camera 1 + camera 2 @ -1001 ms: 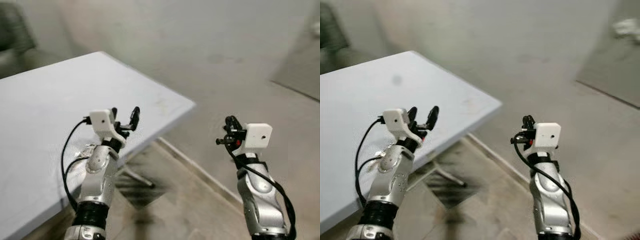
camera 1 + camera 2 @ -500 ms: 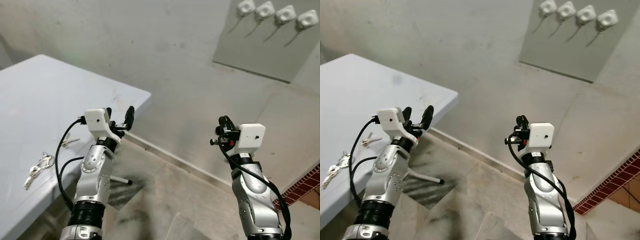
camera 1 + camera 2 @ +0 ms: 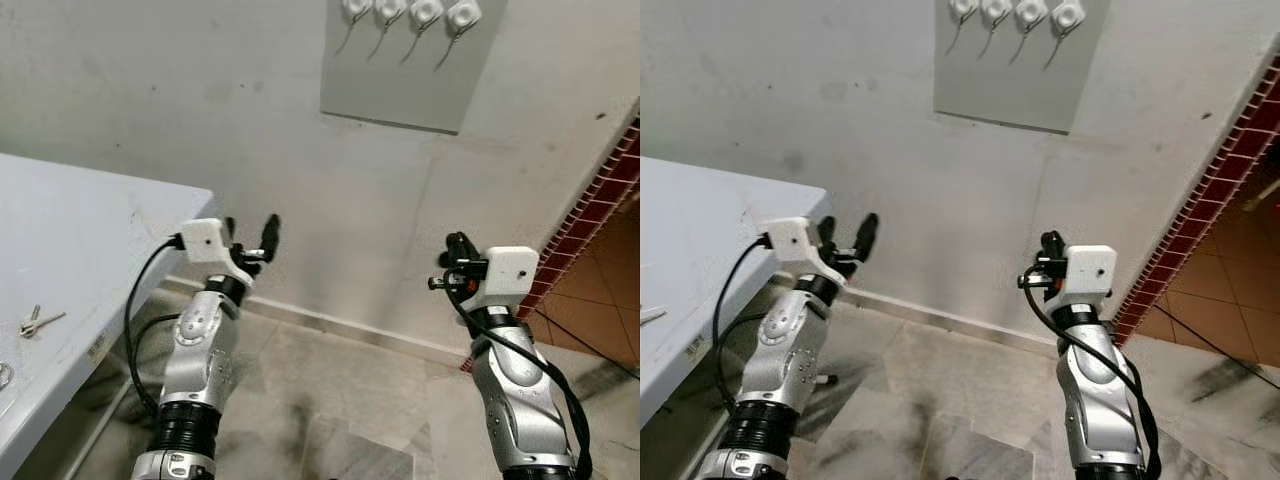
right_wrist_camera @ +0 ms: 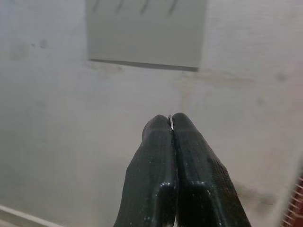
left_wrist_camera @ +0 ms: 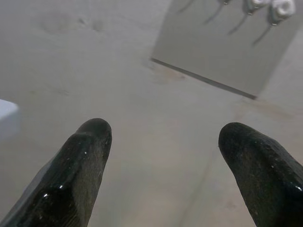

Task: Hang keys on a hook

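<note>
Keys (image 3: 34,321) lie on the white surface (image 3: 70,240), far left; four hooks (image 3: 405,14) up on the wall. Left gripper (image 3: 250,237) jaws spread wide, empty. Right gripper (image 4: 171,124) jaws pressed together on a thin metal sliver.

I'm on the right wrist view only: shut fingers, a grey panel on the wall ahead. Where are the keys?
Observer: A key lies on the white table at the robot's left, with neither gripper touching it.
Operator: Is the left gripper carrying anything?
Observer: No. The left gripper is raised beside the table's corner, fingers open and empty, pointing at the wall.
Operator: How many hooks are on that panel?
Observer: Four white hooks sit in a row along the top of the grey panel, above both grippers, and nothing hangs on them.
</note>
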{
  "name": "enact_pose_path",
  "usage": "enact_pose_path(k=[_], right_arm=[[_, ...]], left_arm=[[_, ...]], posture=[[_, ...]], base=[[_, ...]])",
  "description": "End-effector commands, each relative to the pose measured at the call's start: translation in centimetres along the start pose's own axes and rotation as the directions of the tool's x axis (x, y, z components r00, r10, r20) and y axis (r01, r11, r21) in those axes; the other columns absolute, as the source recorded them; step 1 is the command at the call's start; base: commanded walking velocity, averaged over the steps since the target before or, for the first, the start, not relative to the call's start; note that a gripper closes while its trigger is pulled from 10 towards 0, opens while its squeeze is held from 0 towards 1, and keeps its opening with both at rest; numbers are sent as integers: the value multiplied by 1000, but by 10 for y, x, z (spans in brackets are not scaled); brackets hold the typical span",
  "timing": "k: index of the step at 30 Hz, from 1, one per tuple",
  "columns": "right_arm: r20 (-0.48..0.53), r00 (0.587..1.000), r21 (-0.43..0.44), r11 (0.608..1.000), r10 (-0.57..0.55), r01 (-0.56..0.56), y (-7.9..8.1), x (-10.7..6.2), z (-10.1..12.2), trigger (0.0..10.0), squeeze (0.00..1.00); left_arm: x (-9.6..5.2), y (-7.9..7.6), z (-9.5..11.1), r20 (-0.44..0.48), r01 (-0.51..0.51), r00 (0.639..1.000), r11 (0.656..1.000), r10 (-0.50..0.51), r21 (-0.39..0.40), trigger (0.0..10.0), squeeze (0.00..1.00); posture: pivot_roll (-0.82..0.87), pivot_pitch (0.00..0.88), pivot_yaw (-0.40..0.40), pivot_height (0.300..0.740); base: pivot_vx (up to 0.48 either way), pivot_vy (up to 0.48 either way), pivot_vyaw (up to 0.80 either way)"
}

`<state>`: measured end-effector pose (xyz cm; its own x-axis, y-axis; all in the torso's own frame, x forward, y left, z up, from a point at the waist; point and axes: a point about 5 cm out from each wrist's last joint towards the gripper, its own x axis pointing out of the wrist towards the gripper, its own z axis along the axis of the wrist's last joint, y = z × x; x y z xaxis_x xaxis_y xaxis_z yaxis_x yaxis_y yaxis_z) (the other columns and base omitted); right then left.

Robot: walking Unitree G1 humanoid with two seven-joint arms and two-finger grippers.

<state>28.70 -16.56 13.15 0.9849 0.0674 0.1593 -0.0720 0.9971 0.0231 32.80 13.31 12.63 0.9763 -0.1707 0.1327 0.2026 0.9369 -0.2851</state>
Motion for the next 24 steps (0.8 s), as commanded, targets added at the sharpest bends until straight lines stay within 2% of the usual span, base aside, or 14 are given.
enact_pose_path(k=[1, 11, 24], right_arm=[[18, 1000, -1, 1000, 0, 0, 1, 1, 5, 10000, 0], [14, 1000, -3, 1000, -4, 4, 2, 0, 5, 10000, 0], [30, 1000, -2, 1000, -10, 10, 0, -4, 7, 10000, 0]], left_arm=[[0, 2, 3, 2, -9, 1000, 1000, 9, 5, 10000, 0], [-2, 1, 0, -20, -20, 1000, 1000, 21, 13, 10000, 0], [-4, -2, -3, -29, -43, 999, 999, 43, 15, 10000, 0]], posture=[[-39, 0, -19, 740], [-39, 0, -18, 740], [-44, 0, -18, 740]], base=[[0, 0, -725], [0, 0, -722], [0, 0, 0]])
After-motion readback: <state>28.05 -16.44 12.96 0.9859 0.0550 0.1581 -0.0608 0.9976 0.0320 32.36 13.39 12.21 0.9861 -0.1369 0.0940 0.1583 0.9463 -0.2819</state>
